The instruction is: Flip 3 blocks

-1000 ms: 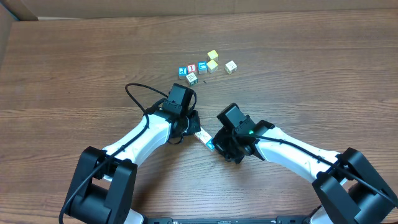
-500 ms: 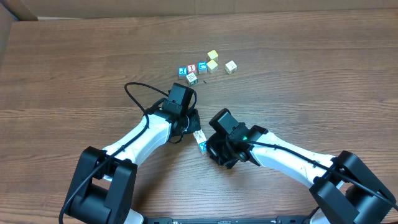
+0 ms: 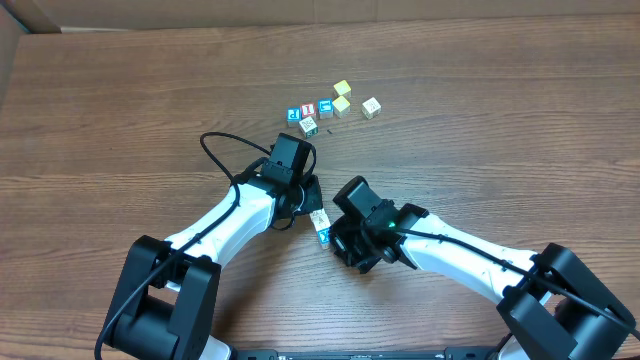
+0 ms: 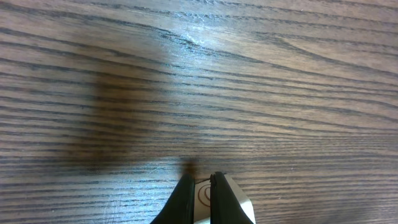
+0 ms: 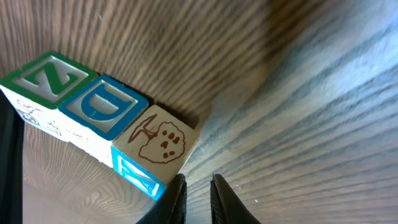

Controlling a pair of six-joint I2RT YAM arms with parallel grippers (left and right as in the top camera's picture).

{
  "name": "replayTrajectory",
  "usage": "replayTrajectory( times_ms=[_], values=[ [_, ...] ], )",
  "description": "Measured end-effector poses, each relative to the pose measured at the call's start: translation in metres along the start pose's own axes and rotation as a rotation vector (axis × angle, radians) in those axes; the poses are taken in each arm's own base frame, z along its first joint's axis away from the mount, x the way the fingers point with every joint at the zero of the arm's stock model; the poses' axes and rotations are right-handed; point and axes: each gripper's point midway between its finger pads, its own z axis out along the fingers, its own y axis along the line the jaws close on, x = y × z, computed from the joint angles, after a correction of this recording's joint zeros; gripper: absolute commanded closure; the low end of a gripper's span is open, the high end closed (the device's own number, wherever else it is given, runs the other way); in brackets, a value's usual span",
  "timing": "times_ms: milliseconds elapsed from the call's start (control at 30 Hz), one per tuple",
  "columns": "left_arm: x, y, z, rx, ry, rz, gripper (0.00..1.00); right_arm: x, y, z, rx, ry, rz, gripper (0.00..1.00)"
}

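Note:
Three blocks lie in a touching row in the right wrist view: a green Z block [image 5: 46, 78], a blue D block [image 5: 102, 106] and a cream block [image 5: 158, 140] with a brown drawing on top and a blue side. Overhead, the row [image 3: 321, 224] sits between both grippers. My right gripper [image 5: 198, 183] stands just beside the cream block's near corner, its jaws a narrow gap apart with only wood between them. My left gripper [image 4: 200, 183] is shut, its tips over a cream block face [image 4: 239, 202] at the row's other end [image 3: 310, 202].
A loose group of other cubes lies farther back: blue [image 3: 294, 115], red [image 3: 308, 110], blue [image 3: 325, 107], cream [image 3: 309, 125], two yellow [image 3: 342, 89] and another cream one [image 3: 371, 106]. A black cable [image 3: 215, 150] loops off the left arm.
My right arm has moved left up to the row, and the row has shifted and turned slightly. Its jaws have parted a little. The left arm has stayed put.

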Motion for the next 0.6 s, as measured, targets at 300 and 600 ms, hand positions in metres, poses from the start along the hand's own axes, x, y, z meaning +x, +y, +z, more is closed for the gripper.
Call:
replayTrajectory(
  times_ms=[300, 600],
  values=[
    [0.0005, -0.0001, 0.0001, 0.0, 0.001, 0.001, 0.95, 0.0075, 0.0006, 0.0033, -0.01, -0.021, 0.038, 0.82],
    [0.0004, -0.0001, 0.0, 0.0, 0.001, 0.001, 0.96, 0.01, 0.0013, 0.0041, -0.015, -0.023, 0.049, 0.83]
  ],
)
